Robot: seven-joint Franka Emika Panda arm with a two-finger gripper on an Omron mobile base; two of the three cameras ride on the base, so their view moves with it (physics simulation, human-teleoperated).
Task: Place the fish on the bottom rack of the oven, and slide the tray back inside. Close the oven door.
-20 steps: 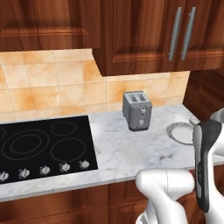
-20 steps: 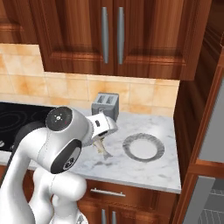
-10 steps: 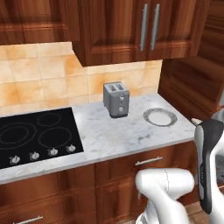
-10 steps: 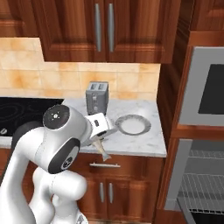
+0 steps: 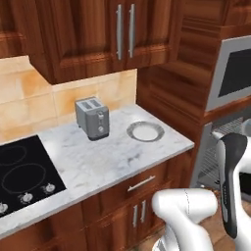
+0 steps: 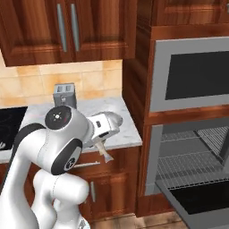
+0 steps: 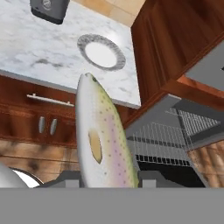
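Note:
My gripper [image 7: 109,178] is shut on the fish [image 7: 103,140], a long speckled silver-green fish with a pink stripe that points away from the hand. In the right base view the gripper [image 6: 99,139] hangs in front of the counter edge with the fish [image 6: 103,151] dangling below it. To the right stands the oven [image 6: 154,156], its door [image 6: 199,201] folded down open with the dark glass facing up. The bottom rack [image 6: 188,169], a silver wire grid, lies in the cavity, with another wire shelf above it. In the hand view the rack [image 7: 159,138] shows right of the fish.
A taller grey-framed unit with a black window [image 6: 192,74] sits above the oven. On the marble counter [image 5: 112,157] stand a grey toaster [image 5: 92,117] and a round white plate [image 5: 145,131]. A black cooktop [image 5: 19,171] lies at the left. Wooden cabinets hang overhead.
The whole picture has shifted left: the base has driven to the right, bringing the open oven into view. The fish stays in the shut gripper.

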